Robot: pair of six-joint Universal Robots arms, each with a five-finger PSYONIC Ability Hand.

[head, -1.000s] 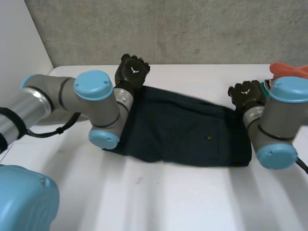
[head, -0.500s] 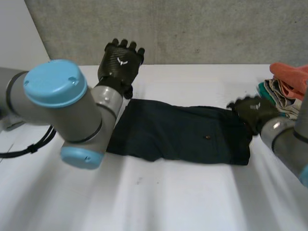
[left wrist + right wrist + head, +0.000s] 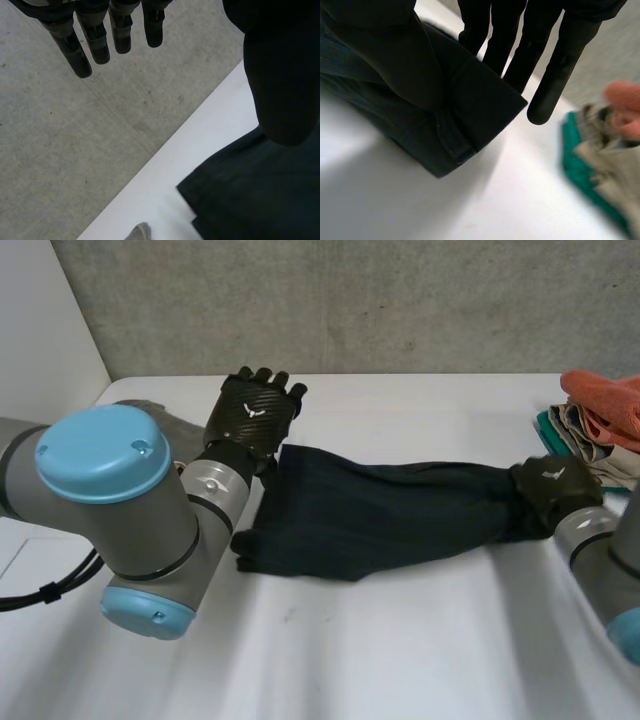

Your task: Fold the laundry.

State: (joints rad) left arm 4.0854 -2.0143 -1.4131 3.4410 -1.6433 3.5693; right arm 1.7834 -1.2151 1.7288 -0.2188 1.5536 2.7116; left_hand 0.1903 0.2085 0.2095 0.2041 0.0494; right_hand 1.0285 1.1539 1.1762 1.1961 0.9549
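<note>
Over on the left, the robot's left hand [image 3: 255, 415] hangs above the white table [image 3: 400, 650], towards its far-left corner. Its fingers [image 3: 100, 37] are straight and spread, with nothing in them, just off the near-by corner of the cloth.

And here's the piece in play: a dark navy woven garment [image 3: 390, 515], possibly shorts, stretched as a long band across the middle of the table. Its left end lies flat, layers stacked on one another. Its right end narrows and gathers as it runs towards the right edge.

There the right hand [image 3: 555, 488] has it. The wrist view shows the thumb [image 3: 385, 60] pressing down on the hemmed corner, straight fingers [image 3: 545, 60] behind it, the cloth pinched between.

Beyond, at the table's right edge, sits a heap of orange, teal and beige cloths [image 3: 600, 415], well apart from the left hand.

Progress? I'd call it midway on this garment: it looks doubled lengthwise already, but the cross fold, right end over left, is not yet made. Whether that heap is finished or waiting, I can't tell.
</note>
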